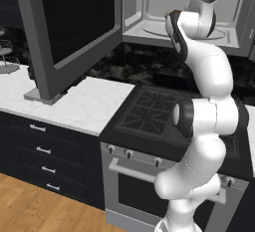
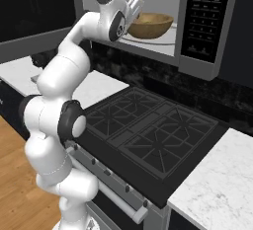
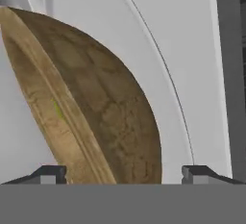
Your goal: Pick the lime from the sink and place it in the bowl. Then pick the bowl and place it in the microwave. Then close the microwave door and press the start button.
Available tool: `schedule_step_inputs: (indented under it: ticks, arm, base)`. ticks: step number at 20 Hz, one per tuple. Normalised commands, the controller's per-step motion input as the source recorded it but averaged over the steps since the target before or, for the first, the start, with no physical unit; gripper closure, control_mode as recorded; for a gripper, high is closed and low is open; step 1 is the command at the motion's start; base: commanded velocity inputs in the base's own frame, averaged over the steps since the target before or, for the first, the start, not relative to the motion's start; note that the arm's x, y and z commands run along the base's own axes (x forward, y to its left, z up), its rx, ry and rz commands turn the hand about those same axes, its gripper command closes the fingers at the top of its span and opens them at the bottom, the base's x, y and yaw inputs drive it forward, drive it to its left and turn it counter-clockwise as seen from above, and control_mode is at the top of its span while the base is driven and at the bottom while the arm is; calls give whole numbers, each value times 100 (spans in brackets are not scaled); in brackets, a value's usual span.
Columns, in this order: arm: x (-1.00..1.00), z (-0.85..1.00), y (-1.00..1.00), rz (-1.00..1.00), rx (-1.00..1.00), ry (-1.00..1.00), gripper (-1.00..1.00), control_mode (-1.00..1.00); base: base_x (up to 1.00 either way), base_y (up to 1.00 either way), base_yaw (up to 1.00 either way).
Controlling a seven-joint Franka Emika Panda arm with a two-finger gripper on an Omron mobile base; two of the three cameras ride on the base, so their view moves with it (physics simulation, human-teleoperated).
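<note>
A wide, light-brown wooden bowl [image 2: 150, 25] with visible grain is sitting on the turntable inside the open microwave [image 2: 197, 21], above the stove. The gripper [image 3: 125, 172] is hanging just in front of it, jaws spread apart, gripping nothing.

Below the claw, a black gas cooktop [image 2: 150, 130] with cast grates tops a steel oven [image 1: 130, 186] with a bar handle. White marble counter [image 1: 82, 104] runs to either side, over dark navy drawers [image 1: 42, 159] with silver pulls. Behind it is a dark speckled backsplash [image 1: 144, 69]. The floor [image 1: 30, 211] is warm wood planks.
</note>
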Motion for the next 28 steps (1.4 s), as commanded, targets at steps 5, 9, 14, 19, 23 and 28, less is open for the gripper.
schedule_step_inputs:
  ticks: [5, 9, 14, 19, 23, 28]
  arm:
    - [-29, -2, 13, 4, 0, -53, -100, -100]
    - [-90, 13, 28, 0, 0, -35, -100, -100]
    - [-100, 38, 26, 0, 1, -4, -100, -100]
    - [-100, 47, 17, 0, 1, -3, -100, -100]
    - [-100, 41, 16, 0, 0, 1, -100, -100]
    - [-100, 14, 41, 0, -5, 14, -100, -100]
  base:
    - [0, 0, 0]
    - [0, 0, 0]
    - [0, 0, 0]
    - [0, 0, 0]
    - [0, 0, 0]
    - [0, 0, 0]
